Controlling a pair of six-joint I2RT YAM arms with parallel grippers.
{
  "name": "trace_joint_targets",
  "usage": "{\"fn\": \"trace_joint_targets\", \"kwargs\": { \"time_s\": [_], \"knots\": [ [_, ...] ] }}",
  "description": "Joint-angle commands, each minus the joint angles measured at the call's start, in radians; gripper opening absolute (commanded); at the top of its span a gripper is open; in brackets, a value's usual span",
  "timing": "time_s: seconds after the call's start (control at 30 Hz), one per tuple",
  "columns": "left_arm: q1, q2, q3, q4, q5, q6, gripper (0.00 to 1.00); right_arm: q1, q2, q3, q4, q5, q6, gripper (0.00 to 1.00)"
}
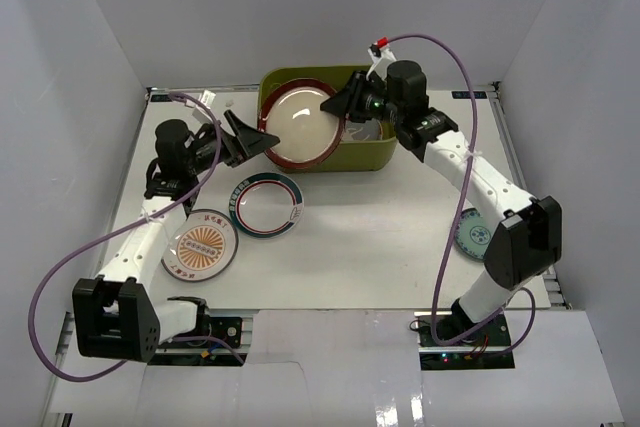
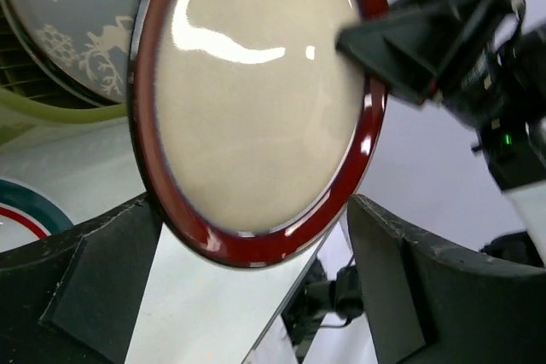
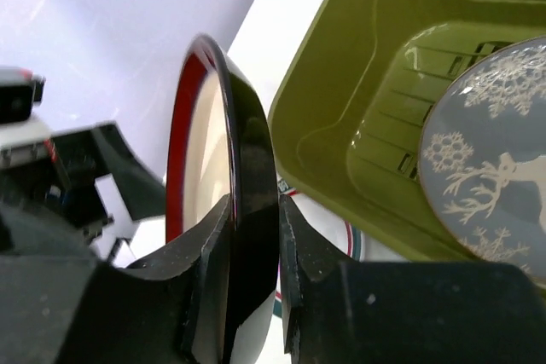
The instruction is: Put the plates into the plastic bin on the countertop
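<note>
My tabletop (image 1: 380, 237): olive bin (image 1: 375, 155) far centre; teal-rimmed plate (image 1: 267, 204) mid-left; sunburst plate (image 1: 200, 245) near left; small blue plate (image 1: 470, 234) right.

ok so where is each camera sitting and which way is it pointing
Top external: above and behind, looking down on the countertop; left arm and right arm show from base to gripper.
Left wrist: on the left arm, facing the maroon-rimmed plate front-on; the open left gripper frames the bottom.
Right wrist: on the right arm, looking along the right gripper clamped on that plate's rim, plastic bin alongside.
Shared: both wrist views show that plate and the grey plate in the bin.
</note>
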Motion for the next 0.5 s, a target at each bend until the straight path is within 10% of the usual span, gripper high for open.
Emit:
{"fn": "trace_joint_targets", "kwargs": {
  "time_s": [0.0,0.47],
  "knots": [
    [-0.058,-0.049,0.088,-0.051,0.111,0.113,0.98,-0.109,0.065,0.091,0.132,0.054,0.037,0.08],
    [-0.228,-0.047,0.121,-0.397,-0.231,0.479,0.98,-0.25,0.455,0.393,0.089,0.053,0.068,0.08]
  ]
}}
